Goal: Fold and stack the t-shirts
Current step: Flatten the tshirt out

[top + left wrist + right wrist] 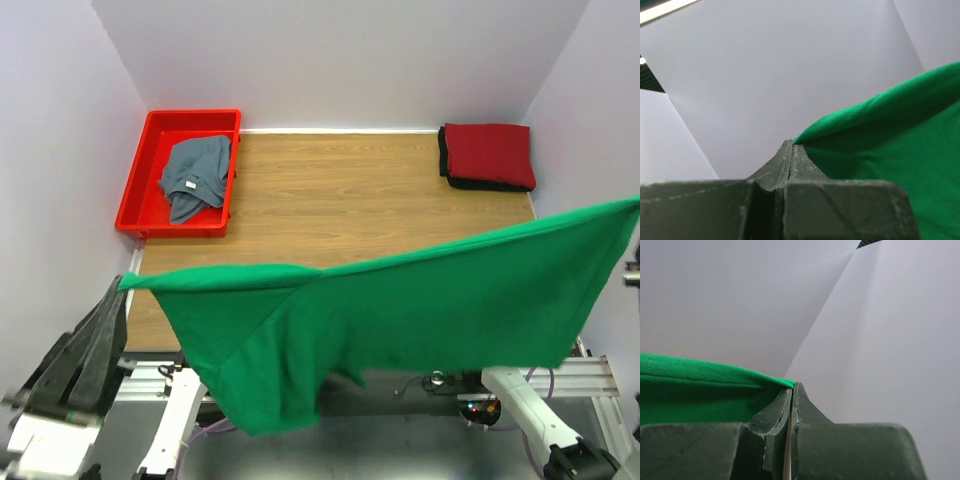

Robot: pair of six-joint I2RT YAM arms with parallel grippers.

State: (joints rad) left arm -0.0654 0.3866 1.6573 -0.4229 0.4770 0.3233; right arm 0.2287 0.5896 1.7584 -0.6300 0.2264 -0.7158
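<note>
The red bin [135,195] holds the grey-blue t-shirt [195,178]; left end effector [791,145] and right end effector [792,386] each pinch the green t-shirt [430,300].

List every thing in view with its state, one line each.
green t-shirt: held up, spread in the air.
left claw: shut on one corner of the green t-shirt.
right claw: shut on its other end.
red bin: holds one shirt.
grey-blue t-shirt: crumpled in the red bin.
black t-shirt: folded, bottom of the stack.
dark red t-shirt: folded, on top of it.
</note>
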